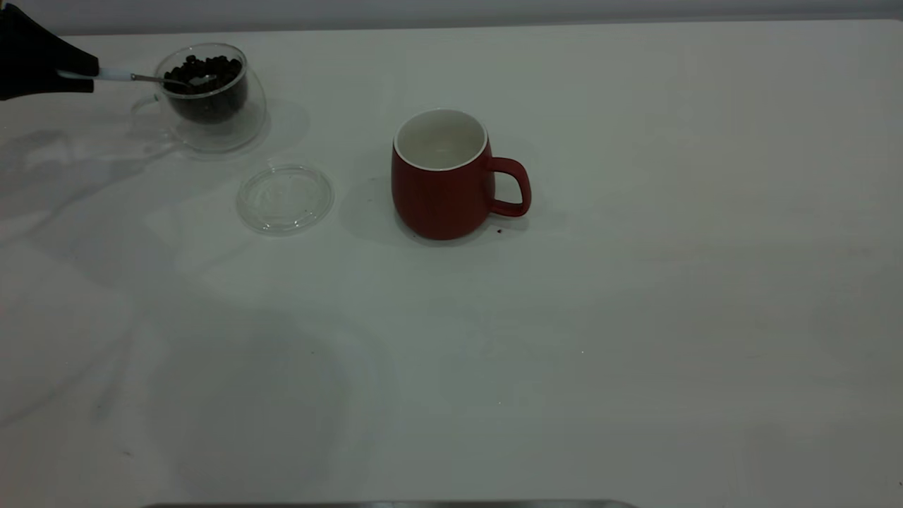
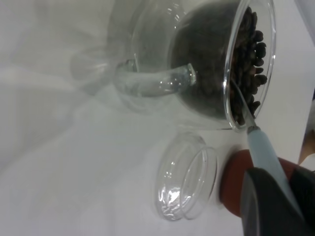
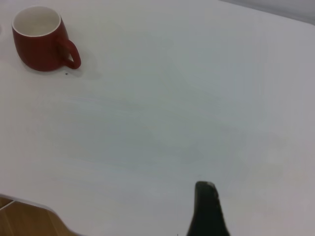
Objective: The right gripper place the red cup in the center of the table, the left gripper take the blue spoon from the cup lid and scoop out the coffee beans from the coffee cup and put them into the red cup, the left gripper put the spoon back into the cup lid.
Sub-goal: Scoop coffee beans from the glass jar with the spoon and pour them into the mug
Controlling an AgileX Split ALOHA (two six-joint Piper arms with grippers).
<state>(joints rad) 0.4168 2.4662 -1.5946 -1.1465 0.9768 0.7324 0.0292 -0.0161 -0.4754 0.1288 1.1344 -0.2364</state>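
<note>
The red cup (image 1: 441, 183) stands upright near the table's (image 1: 564, 353) middle, handle to the right, with nothing visible inside; it also shows in the right wrist view (image 3: 39, 42). The clear coffee cup (image 1: 211, 99) with coffee beans (image 1: 204, 70) stands at the far left. My left gripper (image 1: 88, 74) is shut on the blue spoon's (image 1: 116, 73) pale handle, and the spoon's metal bowl rests on the beans at the cup's mouth. The cup lid (image 1: 284, 197) lies bare between the two cups. My right gripper (image 3: 206, 206) is out of the exterior view, far from the red cup.
In the left wrist view the coffee cup (image 2: 157, 83), beans (image 2: 246, 59), lid (image 2: 187, 182) and a part of the red cup (image 2: 231, 187) lie close together beyond the spoon handle (image 2: 263, 152). A tiny dark speck (image 1: 499, 230) lies beside the red cup.
</note>
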